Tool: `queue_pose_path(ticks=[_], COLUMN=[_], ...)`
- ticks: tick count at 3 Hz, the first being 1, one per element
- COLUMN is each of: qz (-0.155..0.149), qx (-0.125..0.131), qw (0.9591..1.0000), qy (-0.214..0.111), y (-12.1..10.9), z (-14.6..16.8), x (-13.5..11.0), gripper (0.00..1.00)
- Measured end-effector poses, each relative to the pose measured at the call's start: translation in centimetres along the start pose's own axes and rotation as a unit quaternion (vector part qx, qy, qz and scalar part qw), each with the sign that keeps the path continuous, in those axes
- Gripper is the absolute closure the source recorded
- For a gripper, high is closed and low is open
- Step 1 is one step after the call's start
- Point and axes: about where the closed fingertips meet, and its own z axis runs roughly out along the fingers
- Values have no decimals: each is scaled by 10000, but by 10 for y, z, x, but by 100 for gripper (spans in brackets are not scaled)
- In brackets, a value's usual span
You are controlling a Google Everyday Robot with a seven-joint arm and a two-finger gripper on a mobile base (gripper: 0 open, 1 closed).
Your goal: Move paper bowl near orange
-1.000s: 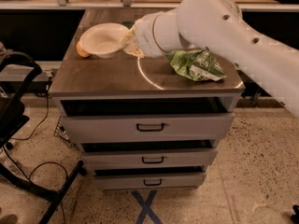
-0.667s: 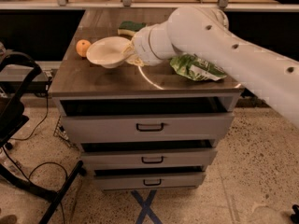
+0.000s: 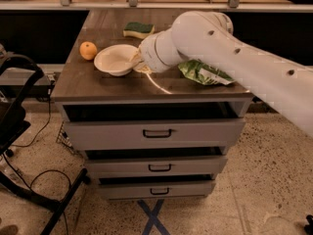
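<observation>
The paper bowl [image 3: 115,59] is upright at the left part of the cabinet top [image 3: 98,84], mouth up, with the orange [image 3: 88,50] just beside its left rim; a narrow strip of wood shows between the two, so they are near but apart. Whether the bowl rests on the wood or hangs a shade above it I cannot tell; it is level, which suits a shallow light thing that would slide or tip if tilted. The gripper [image 3: 139,64] is at the bowl's right rim, on the side away from the fruit (a sensible side, since it leaves the gap toward the orange free to close without nudging the fruit off); the thick wrist of the arm [image 3: 220,48] hides most of it, so whether it clamps the rim or merely meets it cannot be told. By my judgement the task is close to done; what remains is to let the bowl settle and draw off without dragging it. Farther out, a yellow sponge [image 3: 138,30] with a green top lies toward the back; a green and white snack bag [image 3: 205,73] lies to the right under the arm's reach, well apart from the bowl; the drawers [image 3: 156,132] below are closed.
</observation>
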Motion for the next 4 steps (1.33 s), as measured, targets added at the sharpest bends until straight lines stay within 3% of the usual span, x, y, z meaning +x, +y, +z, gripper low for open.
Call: queue_pose_path(ticks=[2, 3, 4], qz=[-10, -17, -21], qx=[-9, -16, -19], qw=[10000, 10000, 10000], qy=[-28, -48, -58], y=[0, 0, -3], z=[3, 4, 3], x=[-3, -5, -5], gripper=[37, 5, 0])
